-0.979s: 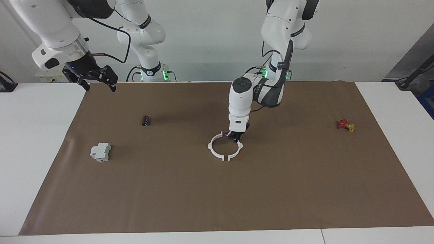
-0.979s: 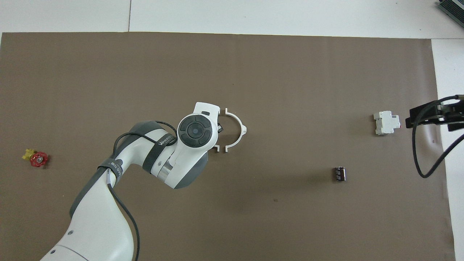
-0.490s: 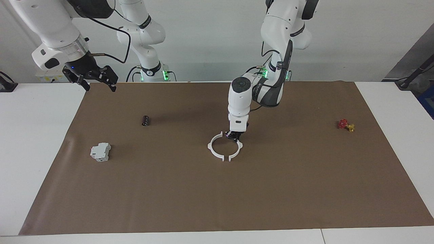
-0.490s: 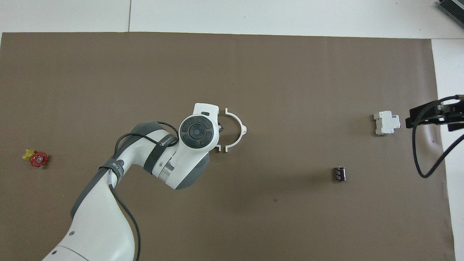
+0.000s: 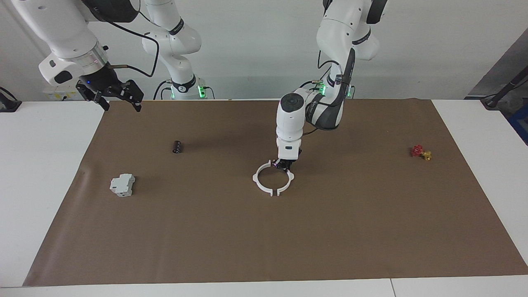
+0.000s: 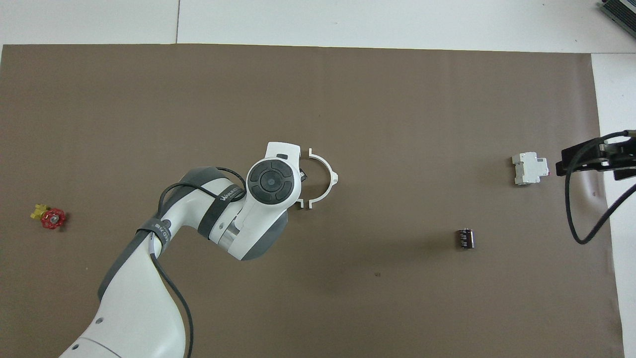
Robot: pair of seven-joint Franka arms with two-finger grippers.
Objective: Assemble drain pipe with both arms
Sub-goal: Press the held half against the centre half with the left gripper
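The drain pipe's two white half-rings lie on the brown mat [image 5: 371, 231] at mid-table, facing each other as a ring with small gaps. One half [image 5: 255, 178] lies toward the right arm's end and shows in the overhead view [image 6: 336, 177]. The other half [image 5: 292, 176] lies toward the left arm's end; the left wrist hides most of it from above. My left gripper [image 5: 284, 165] is down at this half's end nearest the robots and is shut on it. My right gripper [image 5: 119, 98] is open and empty, raised over the mat's edge at the right arm's end, where it waits [image 6: 596, 160].
A grey-white boxy block [image 5: 122, 185] [image 6: 529, 168] and a small black cylinder [image 5: 177, 146] [image 6: 465, 238] lie toward the right arm's end. A small red and yellow part [image 5: 420, 152] [image 6: 49, 218] lies toward the left arm's end.
My left gripper and wrist have shifted slightly toward the right arm's end, with the held half-ring. The right arm has not moved.
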